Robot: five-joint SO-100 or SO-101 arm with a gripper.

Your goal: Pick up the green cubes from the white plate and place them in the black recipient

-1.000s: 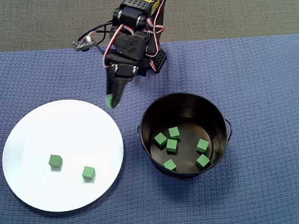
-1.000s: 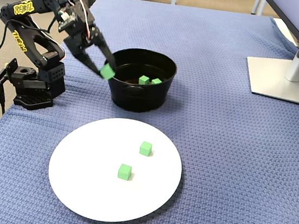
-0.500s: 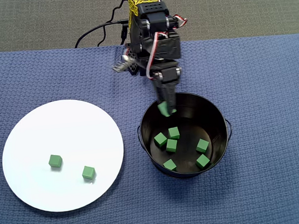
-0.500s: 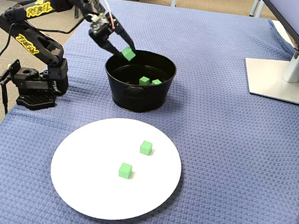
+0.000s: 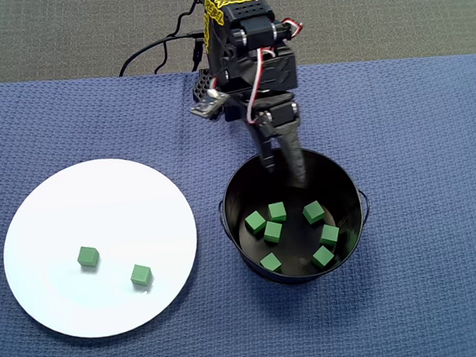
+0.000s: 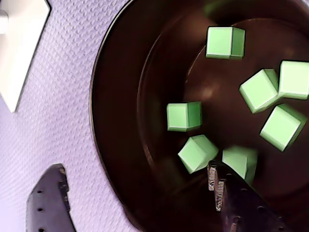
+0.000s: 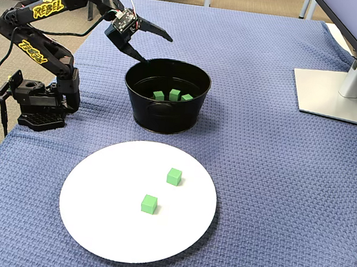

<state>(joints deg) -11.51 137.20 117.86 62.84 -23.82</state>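
Matte green cubes, two left on the white plate.
Probably light, rigid; best pinched across flat faces. Gripper wide open, empty, above the black recipient.

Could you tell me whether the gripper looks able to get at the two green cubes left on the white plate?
Probably yes: the gripper is open and empty, and both cubes lie uncovered, apart.

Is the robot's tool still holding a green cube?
No, in the fixed view the tool is open and empty above the black pot, with seven green cubes lying inside it.
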